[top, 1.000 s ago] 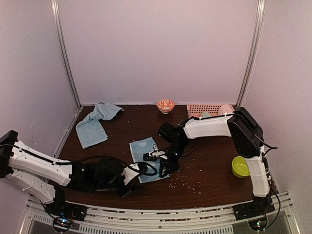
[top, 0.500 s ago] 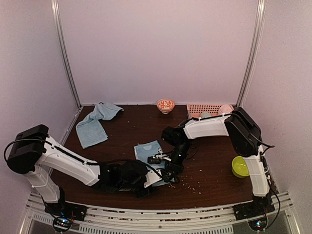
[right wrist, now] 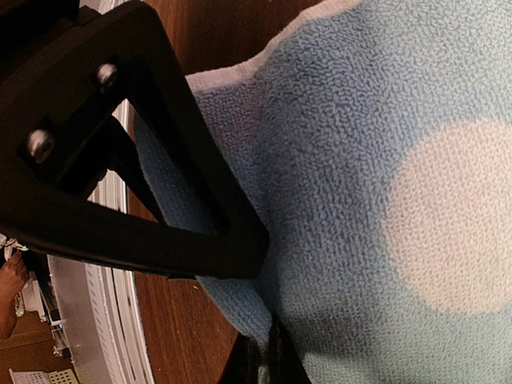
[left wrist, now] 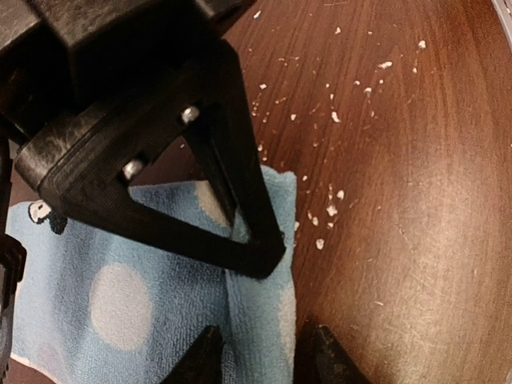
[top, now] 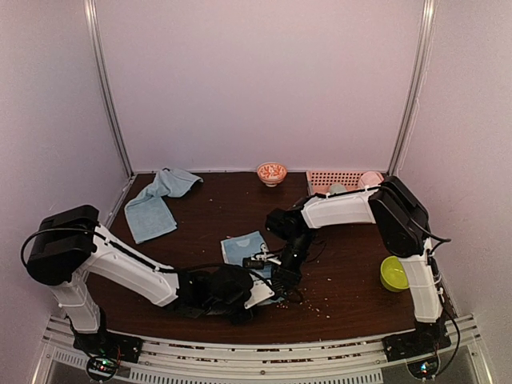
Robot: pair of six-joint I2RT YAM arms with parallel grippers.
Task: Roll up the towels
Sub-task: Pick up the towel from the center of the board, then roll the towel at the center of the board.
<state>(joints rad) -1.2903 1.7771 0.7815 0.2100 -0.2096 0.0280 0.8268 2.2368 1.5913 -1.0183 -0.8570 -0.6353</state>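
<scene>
One spotted towel (top: 243, 246): right gripper (right wrist: 262, 362) is clamping its five-o'clock corner; left gripper (left wrist: 262, 356) is straddling that edge, jaws apart.

Soft, even light is falling from overhead in the top view, tinting the walls (top: 264, 80) pinkish and casting faint shadows on the dark counter (top: 208, 212). The left wrist view is catching pale glare on the wood at right, while the right fingers (left wrist: 232, 200) are reading as flat black. The right wrist view is rendering the towel (right wrist: 360, 120) weave sharply; its lower-left corner is blurring.
</scene>
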